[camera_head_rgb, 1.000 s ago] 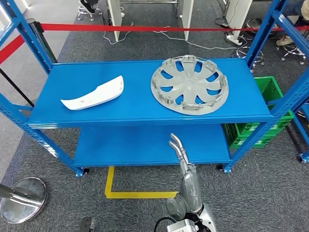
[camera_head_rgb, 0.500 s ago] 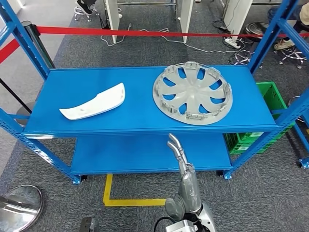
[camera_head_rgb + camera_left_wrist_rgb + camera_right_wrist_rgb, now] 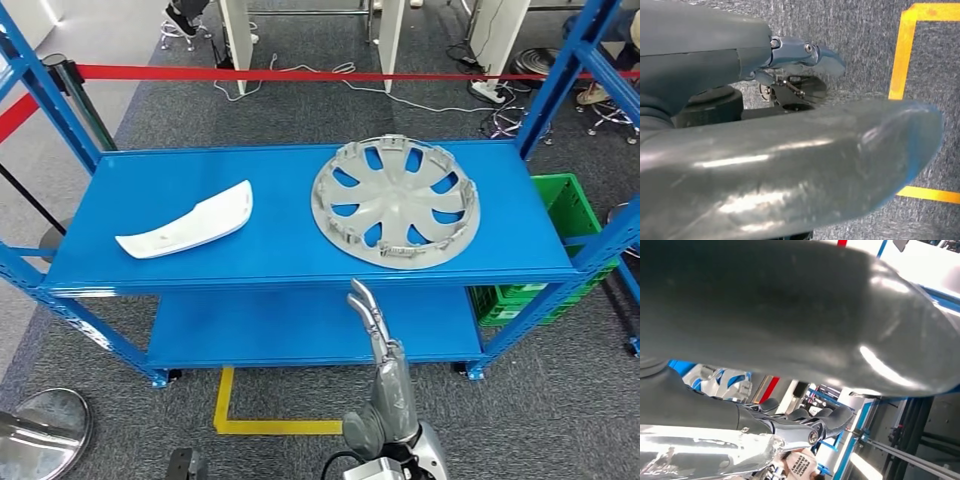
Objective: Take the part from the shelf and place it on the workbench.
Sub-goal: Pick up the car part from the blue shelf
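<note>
**Approach to the shelf: nothing picked up yet**

The blue steel shelf [image 3: 302,262] is seen from the front in the head view, with its upper deck carrying both loose things. The round grey plastic wheel cover [image 3: 395,201] lies flat toward the right end of that deck, its near rim close to the front edge. The curved white plastic trim piece [image 3: 186,222] lies toward the left end, well apart from the wheel cover. Which of the two is the part meant cannot be told from the task alone.

The right hand [image 3: 371,322] is raised in front of the shelf's front edge, below the wheel cover, with its fingers [image 3: 365,303] extended and slightly apart and nothing held. The left hand [image 3: 791,170] is seen against grey carpet and a yellow floor line [image 3: 904,55]; its fingers [image 3: 808,51] are stretched out and apart from the thumb, with nothing between them.

The step in hand is judged to be the reach, the grasp being not yet made. A lift of the right hand over the front edge onto the wheel cover's near rim is called for next.
</note>
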### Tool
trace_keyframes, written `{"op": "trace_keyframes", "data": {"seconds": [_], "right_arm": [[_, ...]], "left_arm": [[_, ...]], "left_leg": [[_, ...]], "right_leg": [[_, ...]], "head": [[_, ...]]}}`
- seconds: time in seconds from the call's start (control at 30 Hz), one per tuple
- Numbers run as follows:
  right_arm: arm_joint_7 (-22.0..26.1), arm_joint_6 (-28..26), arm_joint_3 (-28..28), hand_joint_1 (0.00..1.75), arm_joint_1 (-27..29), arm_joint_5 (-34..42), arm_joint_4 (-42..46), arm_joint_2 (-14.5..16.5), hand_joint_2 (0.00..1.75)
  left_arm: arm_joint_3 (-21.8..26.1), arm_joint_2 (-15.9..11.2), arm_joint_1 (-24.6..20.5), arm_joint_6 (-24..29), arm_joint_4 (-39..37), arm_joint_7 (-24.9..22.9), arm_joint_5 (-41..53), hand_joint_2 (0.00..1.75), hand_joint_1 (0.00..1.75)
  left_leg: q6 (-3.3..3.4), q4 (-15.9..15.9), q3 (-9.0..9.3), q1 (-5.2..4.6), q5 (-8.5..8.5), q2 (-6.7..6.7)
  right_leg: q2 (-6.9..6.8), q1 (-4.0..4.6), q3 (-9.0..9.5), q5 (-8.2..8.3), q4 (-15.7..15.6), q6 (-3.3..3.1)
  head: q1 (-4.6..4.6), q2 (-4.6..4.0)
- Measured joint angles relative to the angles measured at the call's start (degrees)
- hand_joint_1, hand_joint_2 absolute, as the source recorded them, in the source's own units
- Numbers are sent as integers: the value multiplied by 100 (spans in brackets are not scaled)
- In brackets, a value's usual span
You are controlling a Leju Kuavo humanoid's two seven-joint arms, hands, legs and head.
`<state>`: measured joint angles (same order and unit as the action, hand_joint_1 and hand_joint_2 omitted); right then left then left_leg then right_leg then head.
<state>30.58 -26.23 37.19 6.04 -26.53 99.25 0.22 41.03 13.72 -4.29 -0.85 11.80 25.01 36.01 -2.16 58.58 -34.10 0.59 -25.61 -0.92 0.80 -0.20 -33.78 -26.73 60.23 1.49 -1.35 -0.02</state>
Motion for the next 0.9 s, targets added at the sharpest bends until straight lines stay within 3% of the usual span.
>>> {"op": "trace_keyframes", "data": {"seconds": [0.07,0.13,0.17,0.2,0.27,0.33,0.4,0.53,0.6,0.67,0.7,0.73,0.77,0.83,0.9], "right_arm": [[0,0,10,0,-3,-8,1,-1,0],[0,0,14,0,-2,-19,1,-4,0],[0,0,14,0,-2,-23,0,-6,0],[0,0,14,0,-1,-26,0,-8,0],[0,0,15,0,-1,-30,0,-9,0],[0,0,17,0,-2,-34,1,-9,0],[-5,-1,19,0,-4,-46,1,-14,0],[-44,25,26,0,-20,-110,0,-33,0],[-76,84,28,0,-32,-92,-1,-42,0],[-110,141,29,0,-35,-39,-2,-49,0],[-123,158,29,0,-34,-19,-4,-52,0],[-140,180,29,0,-35,2,-6,-55,0],[-170,212,29,0,-37,23,-8,-57,0],[-291,320,29,0,-59,87,-11,-60,0],[-447,454,20,0,-138,111,-24,-66,0]], "left_arm": [[0,3,-3,0,0,-1,1,0,0],[1,3,0,0,0,-1,1,0,0],[1,3,3,0,0,-1,1,0,0],[2,3,5,0,0,-2,1,0,0],[2,3,2,0,0,-3,1,0,0],[2,5,-5,0,0,-3,1,0,0],[2,11,-15,0,0,-3,2,0,0],[5,28,-9,-1,0,-3,24,0,0],[7,45,-14,-1,0,-3,42,0,0],[7,60,-14,-1,0,-4,54,0,0],[8,63,-12,1,0,-7,55,0,0],[11,66,-10,1,0,-9,55,0,0],[16,69,-9,2,0,-11,55,0,0],[42,86,-9,-1,0,-15,55,0,0],[75,109,-11,-9,0,-28,55,0,0]], "left_leg": [[-45,347,-161,0,-225,17],[-63,1055,-512,-4,-555,23],[-64,1351,-668,-5,-642,24],[-58,1478,-746,-6,-623,24],[-28,1146,-610,-7,-318,24],[14,434,-265,-11,6,26],[52,31,-71,-18,84,23],[157,-51,-36,-9,71,15],[202,-65,-23,7,74,21],[222,-63,-20,3,66,26],[225,-61,-18,2,63,26],[223,-60,-10,3,57,25],[216,-60,3,6,50,20],[177,-54,35,1,26,10],[119,-45,44,-19,16,2]], "right_leg": [[-12,-19,11,15,-19,-66],[-20,-12,11,10,-19,-98],[-21,-7,12,7,-18,-104],[-19,-3,15,3,-18,-108],[-10,1,30,-5,-18,-108],[0,16,41,-26,-6,-80],[5,40,36,-44,-7,-26],[-8,34,7,-130,47,99],[-22,23,-209,-414,530,150],[-28,15,-575,-732,1252,183],[-29,13,-690,-768,1458,194],[-30,9,-710,-693,1464,201],[-32,2,-614,-515,1239,203],[-31,-14,-247,-132,477,206],[-6,-19,-30,17,33,155]], "head": [[21,0],[39,0],[40,0],[40,0],[41,0],[46,0],[44,0],[26,0],[17,0],[16,0],[16,0],[15,0],[15,0],[13,0],[17,0]]}}
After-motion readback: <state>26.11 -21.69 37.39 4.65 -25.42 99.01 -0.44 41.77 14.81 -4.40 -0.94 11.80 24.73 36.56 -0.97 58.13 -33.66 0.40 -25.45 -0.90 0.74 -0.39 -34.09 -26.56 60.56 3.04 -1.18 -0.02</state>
